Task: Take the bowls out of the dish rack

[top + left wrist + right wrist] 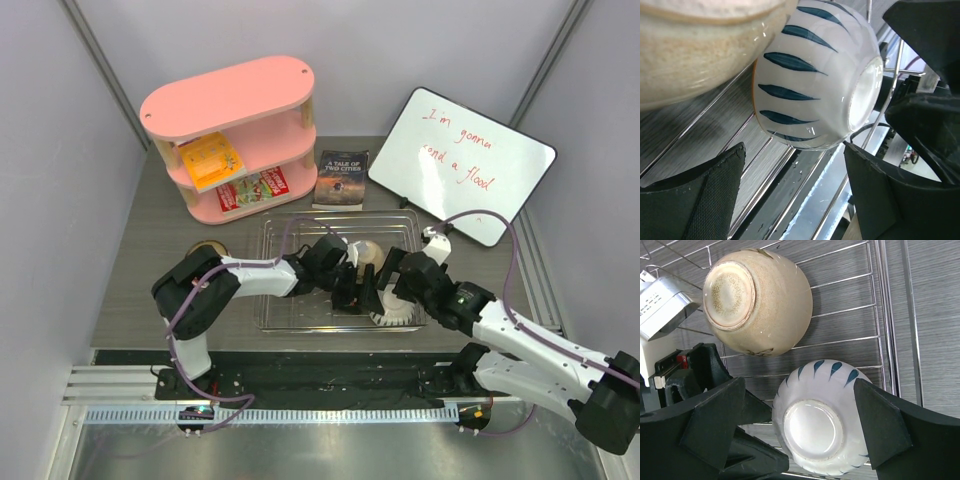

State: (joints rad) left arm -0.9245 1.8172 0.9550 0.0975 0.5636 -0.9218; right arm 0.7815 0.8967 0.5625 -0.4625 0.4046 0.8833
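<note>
The silver wire dish rack (275,300) sits mid-table. In it a white bowl (397,315) with a smooth outside and blue marks lies tipped, base toward the right wrist camera (822,425). A beige-tan bowl (365,255) lies just beyond it, also base outward (760,302). My right gripper (800,390) is open, with a finger on either side of the white bowl. My left gripper (795,190) is open and empty, just left of the white bowl (815,80) and in front of the beige one (695,45). Both grippers meet inside the rack (352,288) (392,285). No orange or dark bowl shows.
A pink oval shelf unit (230,135) with packets stands at the back left, a book (341,180) behind the rack, a whiteboard (462,165) at the back right. A round tan thing (207,247) lies left of the rack, partly hidden by the left arm.
</note>
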